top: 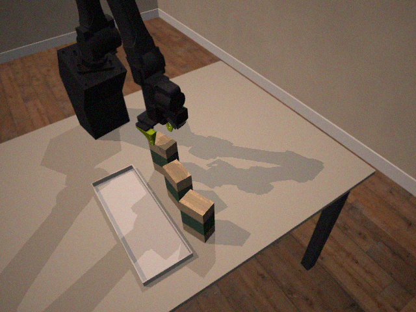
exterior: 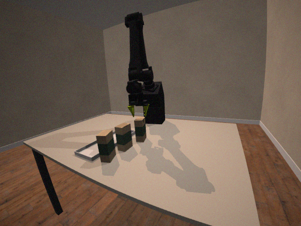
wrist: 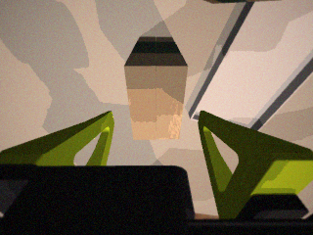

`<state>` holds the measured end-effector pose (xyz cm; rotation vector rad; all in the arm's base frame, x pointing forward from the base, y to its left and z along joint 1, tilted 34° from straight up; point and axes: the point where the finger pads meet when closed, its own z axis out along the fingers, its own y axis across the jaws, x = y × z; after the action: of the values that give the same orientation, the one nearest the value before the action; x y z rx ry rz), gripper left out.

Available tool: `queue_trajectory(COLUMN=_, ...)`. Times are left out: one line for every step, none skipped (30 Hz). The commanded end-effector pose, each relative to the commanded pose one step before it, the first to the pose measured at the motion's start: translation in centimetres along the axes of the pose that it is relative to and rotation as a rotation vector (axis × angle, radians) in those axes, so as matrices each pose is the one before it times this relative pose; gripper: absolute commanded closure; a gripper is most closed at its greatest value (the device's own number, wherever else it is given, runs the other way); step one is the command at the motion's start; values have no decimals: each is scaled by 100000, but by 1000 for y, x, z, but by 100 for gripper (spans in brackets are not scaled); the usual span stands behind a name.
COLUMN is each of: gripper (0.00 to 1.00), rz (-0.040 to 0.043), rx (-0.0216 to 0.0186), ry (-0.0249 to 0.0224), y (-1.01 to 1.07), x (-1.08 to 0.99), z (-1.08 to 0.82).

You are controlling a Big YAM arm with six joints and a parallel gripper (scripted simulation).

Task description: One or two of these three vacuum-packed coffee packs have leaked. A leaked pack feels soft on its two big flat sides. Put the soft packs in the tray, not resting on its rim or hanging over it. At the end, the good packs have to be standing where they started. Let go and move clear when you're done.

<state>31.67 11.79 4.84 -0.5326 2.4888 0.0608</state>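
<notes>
Three tan coffee packs with a dark green band stand upright in a row beside the tray. The far pack [top: 164, 149] is nearest the arm's base, the middle pack [top: 178, 179] follows, and the near pack [top: 197, 214] is closest to the table's front edge. My gripper [top: 158, 131] hangs just above the far pack with its yellow-green fingers open, one to each side of the pack's top, and holds nothing. In the wrist view the far pack [wrist: 156, 88] shows between and beyond my fingertips. In the exterior view my gripper [exterior: 138, 110] is right over that pack [exterior: 140, 129].
A shallow white tray [top: 140, 219] with a low grey rim lies flat to the left of the packs. The black arm base [top: 92, 88] stands at the table's far end. The table edge runs close to the near pack.
</notes>
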Motion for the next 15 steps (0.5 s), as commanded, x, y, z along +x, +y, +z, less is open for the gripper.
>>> queue_trajectory(gripper=22, rz=-256, rx=209, ry=-2836, y=-194, x=-945, z=-194)
queue_trajectory(gripper=22, rz=0, rx=0, ry=0, y=0, x=0, z=0)
queue_trajectory(gripper=22, rz=77, rx=17, ry=1, y=-18, x=-48, z=2)
queue_trajectory(gripper=22, rz=6, rx=20, ry=1, y=-17, x=-43, z=2)
queue_trajectory(gripper=22, rz=7, rx=17, ry=1, y=-12, x=-31, z=1)
queue_trajectory(gripper=22, rz=18, rx=8, ry=0, y=-6, x=-15, z=1)
queue_trajectory(gripper=22, rz=16, rx=2, ry=0, y=-1, x=-3, z=0)
queue_trajectory(gripper=22, rz=5, rx=1, ry=0, y=0, x=0, z=0)
queue_trajectory(gripper=22, rz=0, rx=0, ry=0, y=0, x=0, z=0)
queue_trajectory(gripper=22, rz=0, rx=0, ry=0, y=0, x=0, z=0)
queue_trajectory(gripper=22, rz=0, rx=0, ry=0, y=0, x=0, z=0)
queue_trajectory(gripper=22, rz=0, rx=0, ry=0, y=0, x=0, z=0)
queue_trajectory(gripper=22, rz=0, rx=0, ry=0, y=0, x=0, z=0)
queue_trajectory(gripper=22, rz=0, rx=0, ry=5, y=0, x=1, z=6)
queue_trajectory(gripper=22, rz=-2, rx=1, ry=30, y=1, x=8, z=41)
